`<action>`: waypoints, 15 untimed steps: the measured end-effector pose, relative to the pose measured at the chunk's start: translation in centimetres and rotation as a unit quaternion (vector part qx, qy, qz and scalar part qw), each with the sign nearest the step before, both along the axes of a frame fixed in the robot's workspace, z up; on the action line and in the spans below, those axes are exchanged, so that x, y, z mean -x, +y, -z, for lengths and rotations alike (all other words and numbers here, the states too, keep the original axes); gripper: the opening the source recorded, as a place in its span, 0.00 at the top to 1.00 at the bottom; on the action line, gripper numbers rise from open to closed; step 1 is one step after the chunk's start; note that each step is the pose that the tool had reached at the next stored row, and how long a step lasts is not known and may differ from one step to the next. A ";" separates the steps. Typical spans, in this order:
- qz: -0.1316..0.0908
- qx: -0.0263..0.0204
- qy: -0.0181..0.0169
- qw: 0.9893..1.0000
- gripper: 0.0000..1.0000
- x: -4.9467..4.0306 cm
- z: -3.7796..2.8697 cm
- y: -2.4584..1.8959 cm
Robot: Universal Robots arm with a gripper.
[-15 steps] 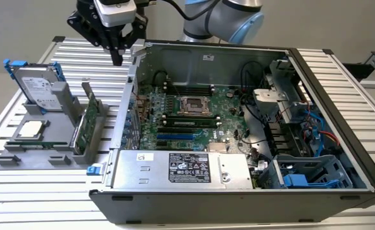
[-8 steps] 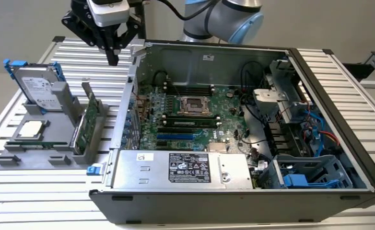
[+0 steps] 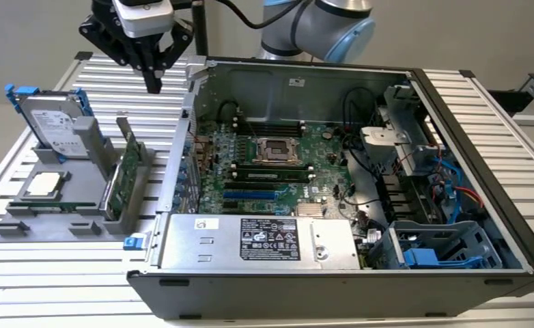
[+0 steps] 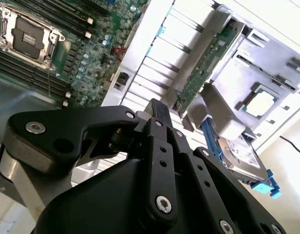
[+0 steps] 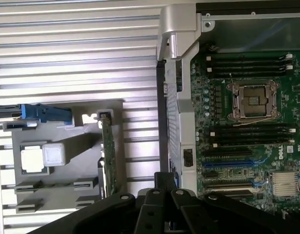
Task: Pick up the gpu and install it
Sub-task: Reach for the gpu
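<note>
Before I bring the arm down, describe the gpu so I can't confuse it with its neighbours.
Find the open computer case; on the exterior view's left of it sits a gray parts holder. The gpu stands on edge in the holder's slot nearest the case. It is a thin green board, unlike the silver hard drive in its blue frame and the flat square chip.

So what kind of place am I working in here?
Probably a lab workbench for computer assembly: an open desktop case lies on a ribbed aluminium table, motherboard exposed, and a grey fixture beside it holds the gpu, a hard drive and a processor.
</note>
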State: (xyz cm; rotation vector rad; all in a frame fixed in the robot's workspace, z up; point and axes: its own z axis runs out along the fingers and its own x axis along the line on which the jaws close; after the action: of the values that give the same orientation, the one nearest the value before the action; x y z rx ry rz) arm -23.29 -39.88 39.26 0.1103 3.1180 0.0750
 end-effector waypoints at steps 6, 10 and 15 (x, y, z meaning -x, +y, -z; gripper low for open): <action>0.000 0.000 0.000 1.000 1.00 0.73 0.00 0.00; 0.000 0.000 0.000 1.000 1.00 1.28 0.00 0.00; 0.000 0.000 0.000 1.000 1.00 1.95 0.00 0.00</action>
State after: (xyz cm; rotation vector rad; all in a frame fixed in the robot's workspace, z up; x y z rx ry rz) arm -25.24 -39.88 39.26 0.1104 3.1180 0.0750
